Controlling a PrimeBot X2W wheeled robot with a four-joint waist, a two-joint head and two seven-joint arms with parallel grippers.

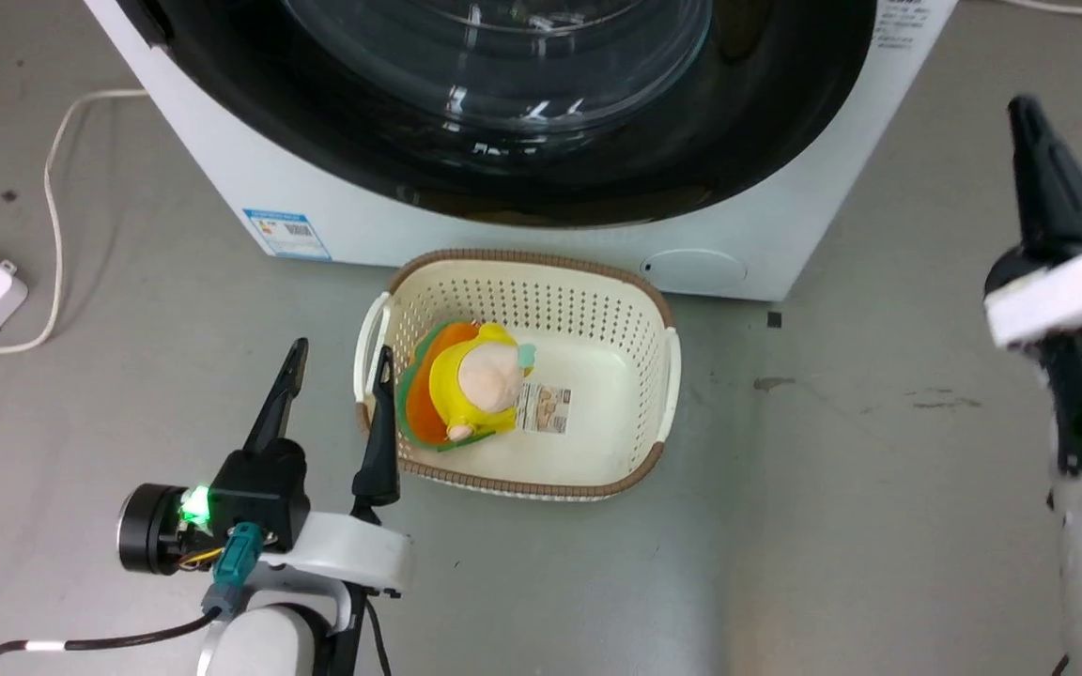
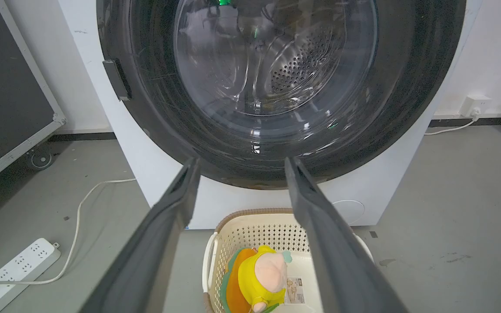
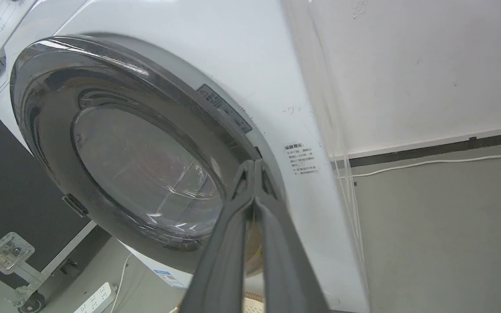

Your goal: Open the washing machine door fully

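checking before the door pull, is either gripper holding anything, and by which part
Nothing is held: right gripper shut on air near the washing machine door, left gripper open.

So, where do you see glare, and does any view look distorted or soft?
Head view: white glints on the glass of the washing machine door, floor evenly lit. Left wrist view: the sides of the washing machine lean outwards toward the top, green reflections in the glass. Right wrist view: a bright streak along the door's upper rim, window hazy.
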